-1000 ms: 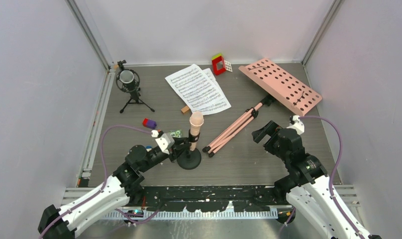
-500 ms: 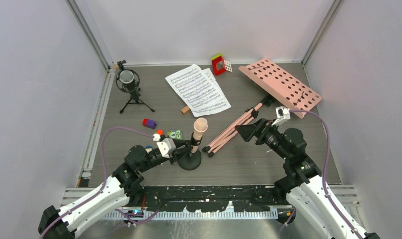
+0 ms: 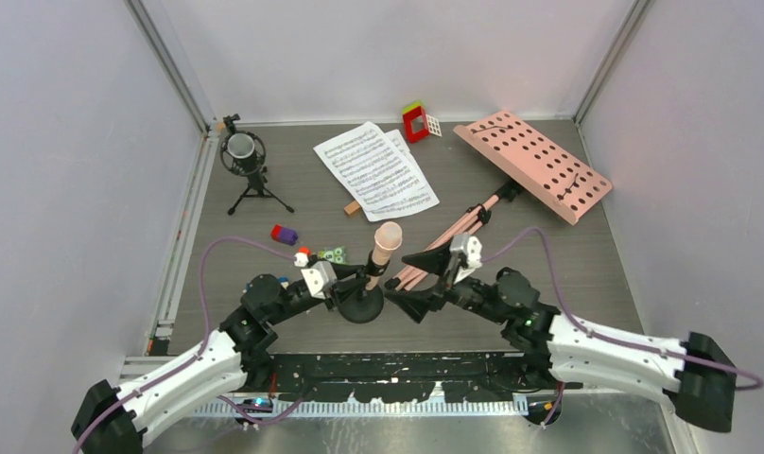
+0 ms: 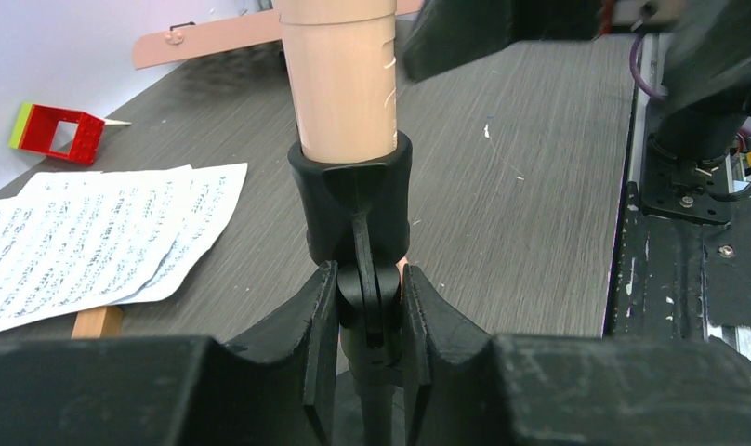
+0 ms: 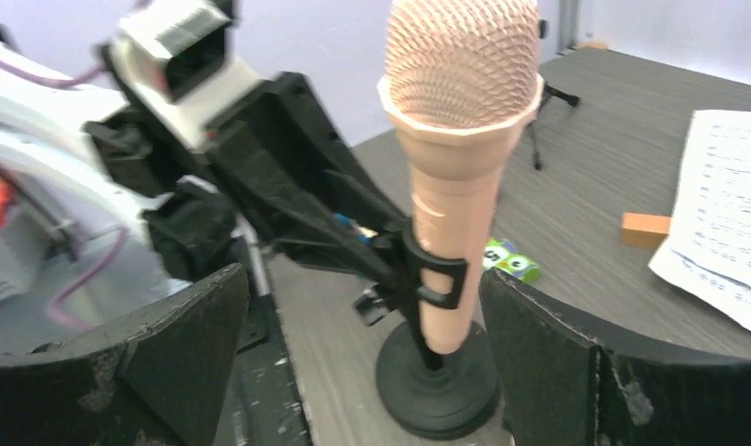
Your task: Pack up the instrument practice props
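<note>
The beige-pink microphone (image 3: 386,236) stands in its black clip on a round-base stand (image 3: 361,305) near the front middle. My left gripper (image 3: 357,282) is shut on the stand's clip joint (image 4: 370,311) just under the microphone (image 4: 339,84). My right gripper (image 3: 414,281) is open, its jaws wide apart just right of the microphone (image 5: 455,139) and base (image 5: 437,376), not touching. The pink music stand lies flat, its perforated desk (image 3: 534,165) at back right and its legs (image 3: 449,241) behind my right gripper. The sheet-music pages (image 3: 376,168) lie at the back middle.
A black microphone on a small tripod (image 3: 246,163) stands at back left. Toy blocks lie about: red (image 3: 415,121), purple (image 3: 284,234), green (image 3: 334,253), and a wooden one (image 3: 353,207). Walls close in the table on three sides.
My right arm swung left from beside the music stand to the microphone, its jaws open. The microphone head shifted a little to the right. My left gripper stayed shut on the stand.
</note>
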